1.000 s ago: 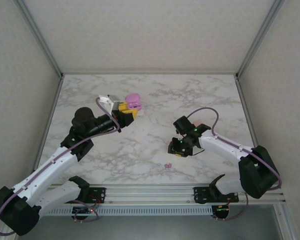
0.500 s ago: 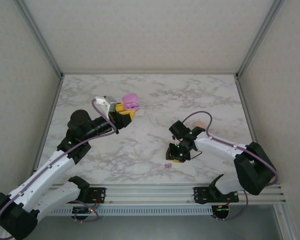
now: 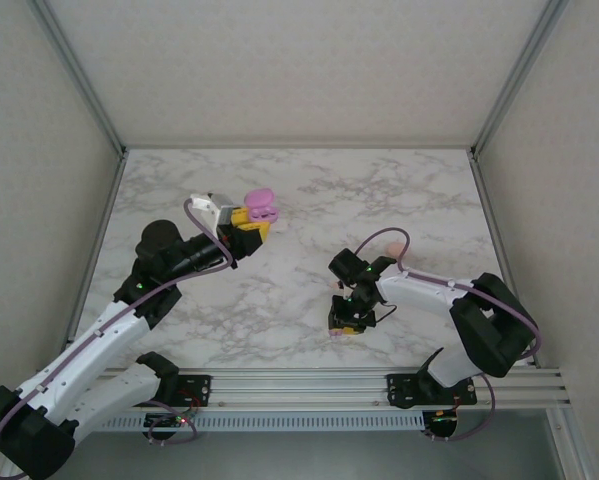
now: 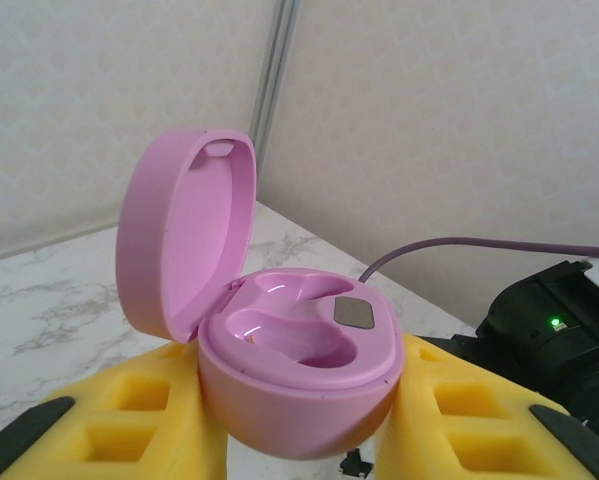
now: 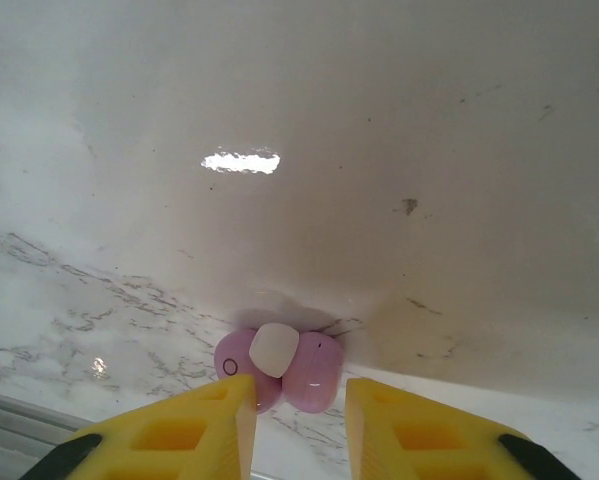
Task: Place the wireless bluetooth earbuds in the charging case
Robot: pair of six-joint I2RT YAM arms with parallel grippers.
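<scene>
Glossy pink plastic bean-shaped earbud (image 5: 276, 368), white tip, on counter (image 5: 379, 150), 12 o'clock of parted right hand (image 5: 297, 395); left hand (image 4: 294, 405) clamps open pink pebble-shaped case (image 4: 279, 340).

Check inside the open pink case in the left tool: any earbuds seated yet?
None visible. The moulded well of the pink case looks empty, with a small grey pad on the inner deck. The near rim hides the well's front, so that part is unconfirmed.
</scene>
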